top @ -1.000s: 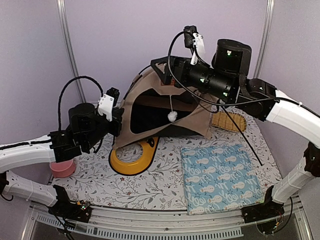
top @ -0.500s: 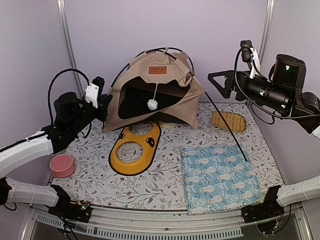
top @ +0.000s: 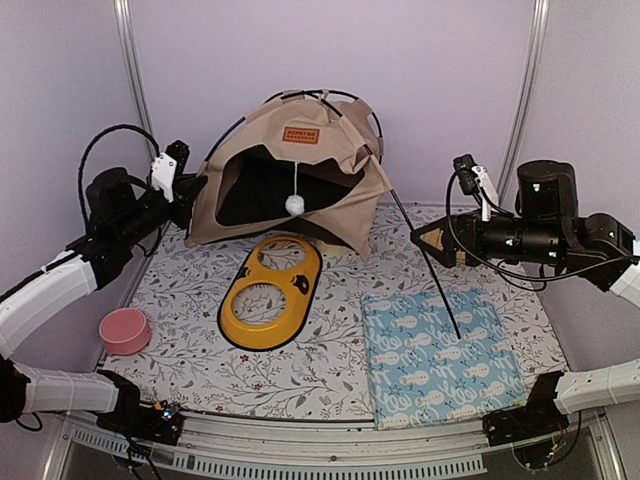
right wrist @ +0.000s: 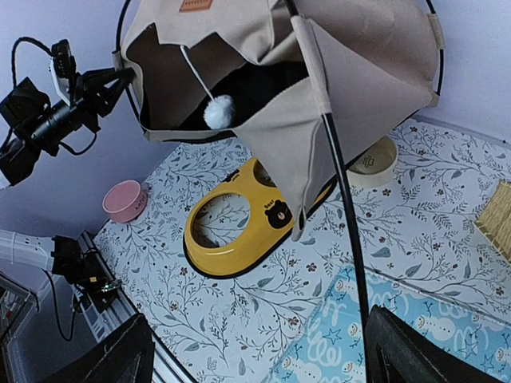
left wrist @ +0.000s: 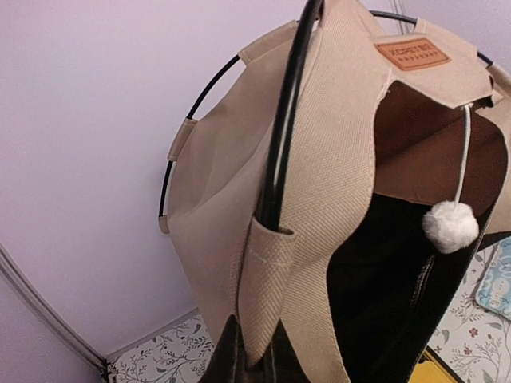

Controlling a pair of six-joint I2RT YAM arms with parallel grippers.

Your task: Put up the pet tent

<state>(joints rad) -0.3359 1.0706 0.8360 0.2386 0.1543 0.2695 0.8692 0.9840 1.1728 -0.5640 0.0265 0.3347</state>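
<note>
Beside the left gripper [top: 193, 186], clamped on its corner, stands the pet tent [top: 335, 160]

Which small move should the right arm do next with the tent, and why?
Probably bring the open right pincer to the loose black pole: its free end lies over the blue mat, not seated in a corner of the pet tent, while the left pincer holds the opposite side.

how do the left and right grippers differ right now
The left gripper is shut on a corner sleeve of the pet tent; the right gripper is open, gripping nothing. The left touches the tent; the right hangs apart, to its right. Both face the tent.
</note>
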